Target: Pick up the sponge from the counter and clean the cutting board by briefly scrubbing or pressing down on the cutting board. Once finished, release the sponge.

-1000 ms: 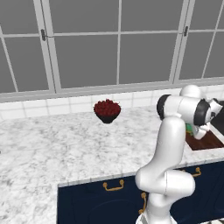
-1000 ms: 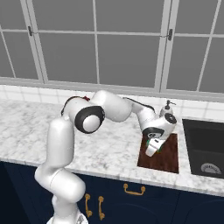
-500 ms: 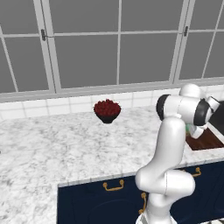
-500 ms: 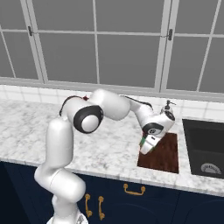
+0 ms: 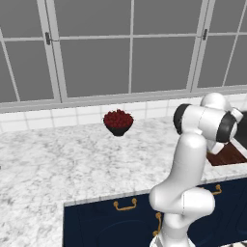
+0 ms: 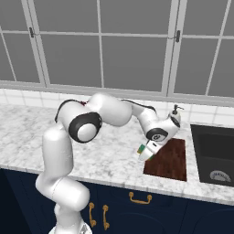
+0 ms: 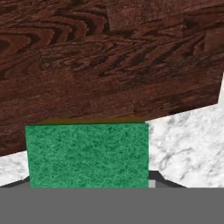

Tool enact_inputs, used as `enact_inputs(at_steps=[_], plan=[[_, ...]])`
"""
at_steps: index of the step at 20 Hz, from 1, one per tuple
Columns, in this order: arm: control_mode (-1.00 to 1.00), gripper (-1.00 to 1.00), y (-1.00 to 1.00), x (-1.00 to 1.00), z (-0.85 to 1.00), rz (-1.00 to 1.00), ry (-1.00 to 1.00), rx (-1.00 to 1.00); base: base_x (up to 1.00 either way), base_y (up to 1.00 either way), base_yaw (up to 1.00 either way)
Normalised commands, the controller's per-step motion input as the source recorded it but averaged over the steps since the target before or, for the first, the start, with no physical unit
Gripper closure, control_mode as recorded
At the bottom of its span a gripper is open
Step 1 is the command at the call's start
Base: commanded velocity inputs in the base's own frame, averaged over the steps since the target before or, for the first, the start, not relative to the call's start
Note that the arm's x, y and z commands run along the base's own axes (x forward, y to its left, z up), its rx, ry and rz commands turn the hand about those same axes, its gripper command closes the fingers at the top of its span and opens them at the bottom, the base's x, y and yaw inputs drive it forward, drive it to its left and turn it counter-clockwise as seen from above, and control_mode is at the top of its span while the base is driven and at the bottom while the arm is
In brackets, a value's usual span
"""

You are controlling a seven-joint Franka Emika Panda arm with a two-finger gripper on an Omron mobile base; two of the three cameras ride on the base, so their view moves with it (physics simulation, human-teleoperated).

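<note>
Cabinets: navy fronts (image 6: 137, 210) with gold handles run below the desk edge, nearest the cameras.
Arm: it rises from the base and reaches over the marbled desk (image 6: 105, 155) toward its right side, bending down at the wrist.
Jaws (image 6: 145, 150): clenched on the sponge, which hangs from them at the near left corner of the board, tilted rather than flat.
Sponge (image 7: 87, 155): green face toward the hand camera, with a thin yellow strip showing along its far edge; in the hand view it sits over the line where board meets stone. Whether it touches either surface I cannot tell.
Cutting board (image 6: 168, 160): dark reddish-brown, lying flat between the arm and the sink; its grain shows large in the hand view, so the hand is close above it.
Why held so: judging by the task, the sponge is carried in the grip so it can be pressed or rubbed on the wood; the scrubbing looks under way or about to begin, and release is not yet done.
Sink (image 6: 214, 153): black basin just right of the board.
Soap bottle (image 6: 174, 114): upright behind the board.
Fruit bowl (image 5: 118, 122): far back by the tiled wall, well apart from the work.
</note>
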Motion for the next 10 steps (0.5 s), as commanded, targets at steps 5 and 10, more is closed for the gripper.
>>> enact_inputs(at_steps=[5,10], plan=[[-1.00,1.00,-0.59,-0.26,0.71,0.00,-0.07,0.07,0.00,0.00,0.00],[-1.00,1.00,-0.93,-0.17,0.20,-0.05,0.00,0.01,0.00,0.00,0.00]])
